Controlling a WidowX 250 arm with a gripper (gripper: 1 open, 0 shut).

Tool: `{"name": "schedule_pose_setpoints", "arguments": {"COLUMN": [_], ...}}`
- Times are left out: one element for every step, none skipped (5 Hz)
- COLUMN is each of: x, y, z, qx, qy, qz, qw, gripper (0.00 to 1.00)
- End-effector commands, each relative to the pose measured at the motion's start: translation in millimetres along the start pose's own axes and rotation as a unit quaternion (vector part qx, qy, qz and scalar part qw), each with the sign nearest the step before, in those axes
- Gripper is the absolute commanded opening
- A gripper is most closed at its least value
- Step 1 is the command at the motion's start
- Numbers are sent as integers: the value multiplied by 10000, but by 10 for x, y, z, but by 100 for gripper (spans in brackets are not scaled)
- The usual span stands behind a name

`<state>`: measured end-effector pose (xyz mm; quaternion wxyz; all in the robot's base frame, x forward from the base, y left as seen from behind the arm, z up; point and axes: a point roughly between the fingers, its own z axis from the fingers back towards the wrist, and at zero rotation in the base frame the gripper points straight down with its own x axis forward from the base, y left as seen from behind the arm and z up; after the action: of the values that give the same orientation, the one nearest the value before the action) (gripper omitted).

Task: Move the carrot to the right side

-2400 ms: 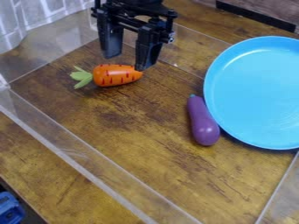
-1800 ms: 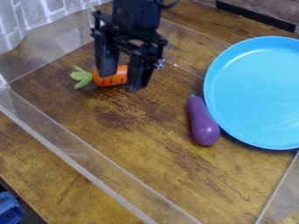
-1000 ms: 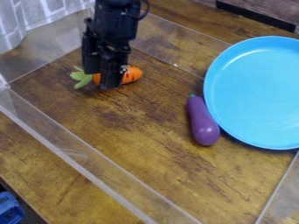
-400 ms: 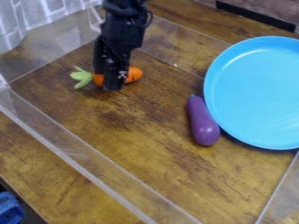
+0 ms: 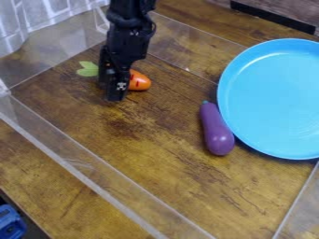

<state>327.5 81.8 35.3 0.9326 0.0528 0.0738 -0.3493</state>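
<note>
The orange toy carrot (image 5: 137,82) lies on the wooden table at the upper left, mostly hidden by my gripper; its green leafy top (image 5: 88,68) sticks out to the left. My black gripper (image 5: 117,84) comes down from above and its fingers are closed around the carrot's body, low at the table surface. Only the carrot's right end shows past the fingers.
A purple eggplant (image 5: 215,128) lies right of centre, beside a large blue plate (image 5: 277,84) at the right edge. A clear plastic wall (image 5: 75,159) rims the table on the left and front.
My gripper came down over the carrot and shut on it. The carrot has stayed about where it was, and the leafy top has lifted a little.
</note>
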Motion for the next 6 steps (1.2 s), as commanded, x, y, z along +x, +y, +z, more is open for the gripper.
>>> {"name": "schedule_pose_setpoints", "arguments": {"x": [-32, 20, 52, 73, 90, 126], "y": [164, 181, 132, 86, 187, 275], "z": [104, 143, 99, 58, 70, 76], "qx": [200, 246, 348, 453, 465, 469], "qy": [-123, -167, -240, -320, -353, -367], "qz": [-9, -122, -633, -1140, -971, -817], "qw": [9997, 9995, 9971, 9919, 9936, 9949], "gripper": [0, 0, 0, 0, 0, 0]}}
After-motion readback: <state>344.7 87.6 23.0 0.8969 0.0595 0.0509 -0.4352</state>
